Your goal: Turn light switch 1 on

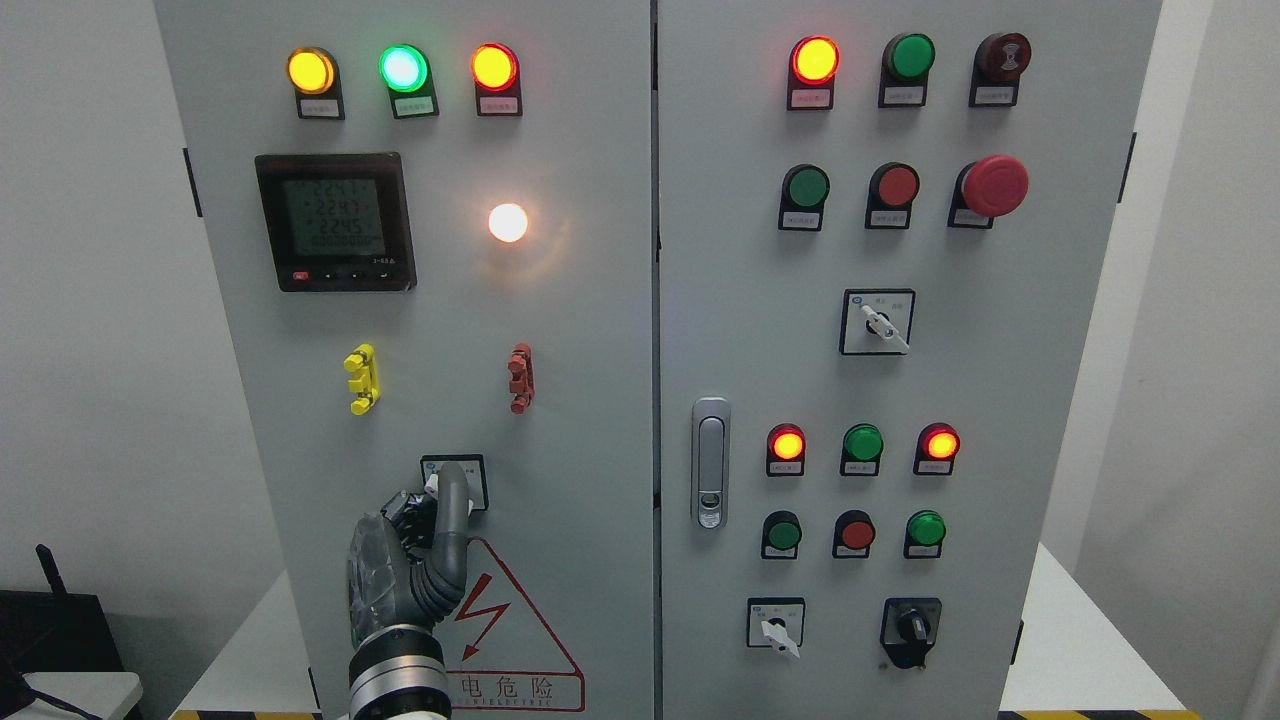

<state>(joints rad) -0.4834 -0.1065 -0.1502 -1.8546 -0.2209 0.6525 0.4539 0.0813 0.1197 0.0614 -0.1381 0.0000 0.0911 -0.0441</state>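
Switch (455, 482) w/ left robot hand (415, 545) fingertip touching.

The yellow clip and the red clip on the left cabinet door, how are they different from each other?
The yellow clip is bright yellow; the red clip is dull brick red. The yellow clip sits left, below the meter; the red clip sits right, below the glowing white lamp. Both stand upright at the same height, similar in shape and size, above the switch that the left hand is touching.
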